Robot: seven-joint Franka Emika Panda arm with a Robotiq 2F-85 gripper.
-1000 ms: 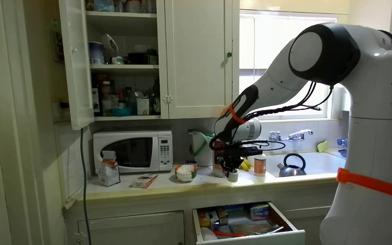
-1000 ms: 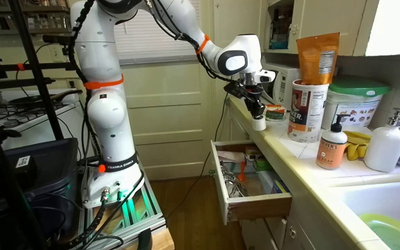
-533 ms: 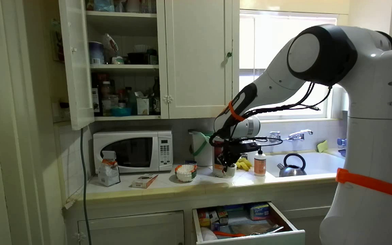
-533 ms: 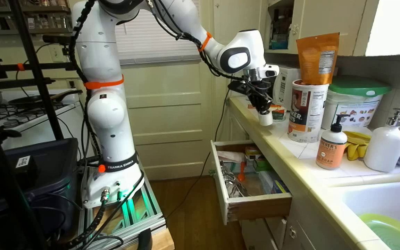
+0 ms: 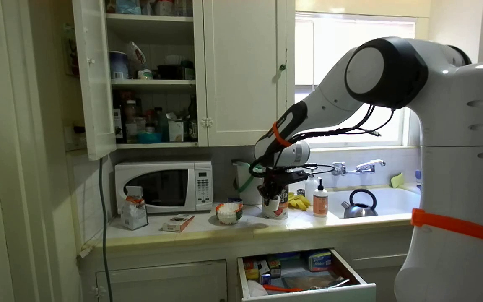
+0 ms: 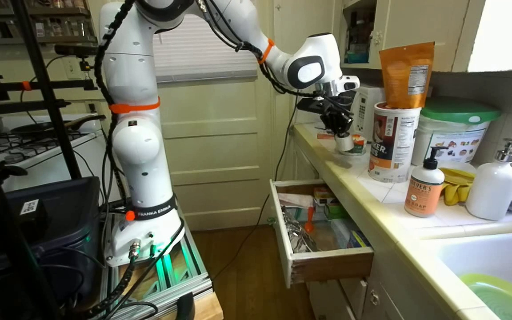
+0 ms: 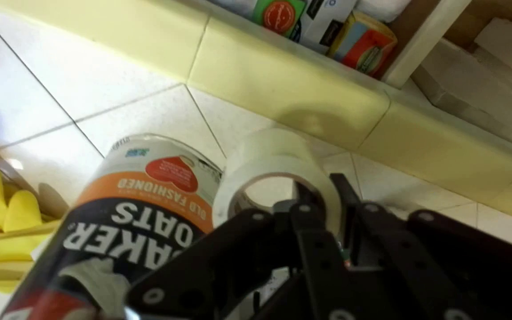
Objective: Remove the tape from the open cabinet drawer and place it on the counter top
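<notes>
in an exterior view, the arm [image 6: 238, 18] slopes from elbow [image 6: 165, 10] to wrist [image 6: 316, 58] toward four o'clock. its gripper [image 7: 322, 194], pointing near six o'clock, pinches the tape [image 7: 276, 149] by its wall over the counter [image 7: 140, 115].

The setting is pointing to a home kitchen: a microwave [image 5: 164, 187] and an oat canister [image 6: 394, 146] are standing on the tiled tabletop [image 5: 203, 226], a kettle [image 5: 360, 211] is sitting in the sink [image 5: 394, 202], a frying pan [image 6: 31, 130] is resting on a stove [image 6: 45, 167], and groceries [image 5: 131, 115] are crowding an open cabinet [image 5: 153, 82].
</notes>
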